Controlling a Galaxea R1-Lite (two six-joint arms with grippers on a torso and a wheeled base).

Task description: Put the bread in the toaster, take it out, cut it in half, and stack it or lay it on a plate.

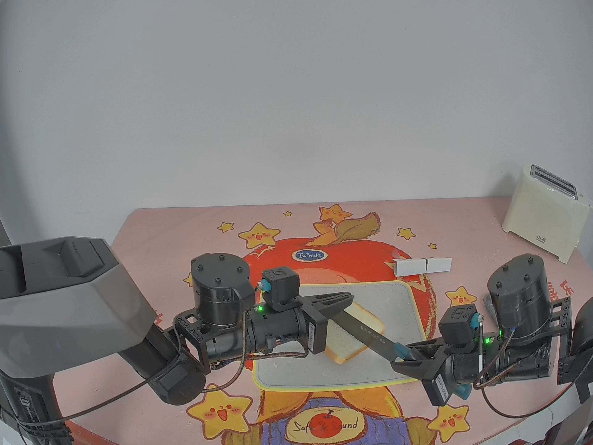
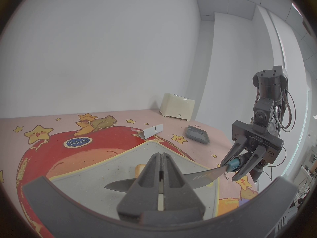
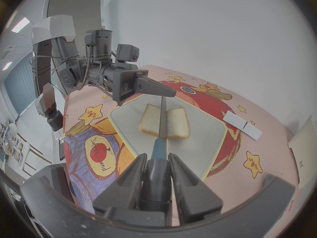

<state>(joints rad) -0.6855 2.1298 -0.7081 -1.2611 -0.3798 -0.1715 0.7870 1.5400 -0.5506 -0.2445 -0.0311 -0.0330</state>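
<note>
Closest to the robot, the right gripper is squeezed tight around the blue handle of the knife, with one finger on each side of the handle. The knife points away from this gripper, toward the left gripper. Its blade lies right across the middle of the bread. One part of the slice sticks out on each side of the blade, but the blade hides whether the slice is cut all the way through. The bread lies flat on the grey cutting board, near the middle of it. The left gripper is over the far end of the blade. Its two fingers are pressed together with nothing between them, and their tip sits on top of the knife. The board lies on the pink table, which has stars and a big red apple on it. Just past the board is a small white folded card. A dark tray sits off to the right of the board. The cream toaster stands farthest away, at the far right corner of the table.
</note>
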